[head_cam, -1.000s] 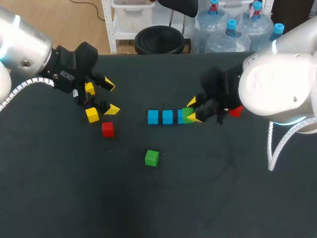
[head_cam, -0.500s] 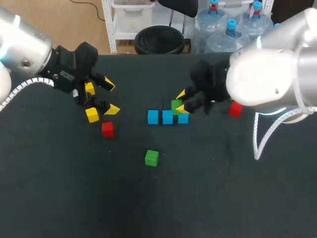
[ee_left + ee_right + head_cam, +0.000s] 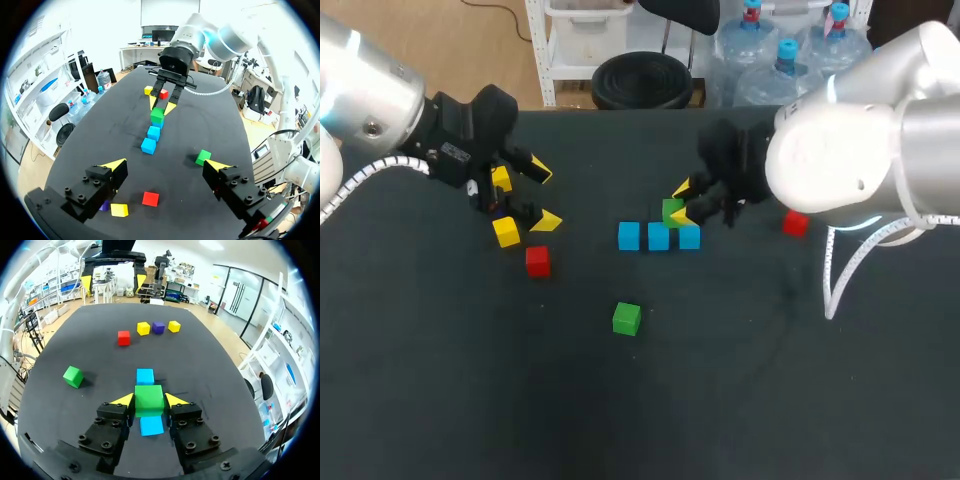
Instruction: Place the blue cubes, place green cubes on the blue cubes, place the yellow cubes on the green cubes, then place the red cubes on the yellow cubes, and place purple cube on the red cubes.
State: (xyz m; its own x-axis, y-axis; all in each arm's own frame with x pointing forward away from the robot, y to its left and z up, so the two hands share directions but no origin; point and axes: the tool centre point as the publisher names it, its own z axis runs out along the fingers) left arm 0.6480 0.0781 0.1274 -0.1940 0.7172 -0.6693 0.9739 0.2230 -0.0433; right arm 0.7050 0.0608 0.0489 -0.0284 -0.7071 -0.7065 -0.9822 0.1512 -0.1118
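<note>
Hovering over the blue row, the right gripper (image 3: 681,203) is clamped on a green cube (image 3: 671,211), held just above the three blue cubes (image 3: 659,237) lined up side by side in the middle of the worktop (image 3: 740,380). The blue layer looks laid, and the green layer is only beginning: this cube isn't set down yet, and a second green cube (image 3: 627,318) lies loose nearer the front. The left gripper (image 3: 545,196) stands wide and empty beside the yellow cubes (image 3: 506,232). Those, the red cubes (image 3: 537,261) and the purple cube (image 3: 158,327) all wait unstacked.
</note>
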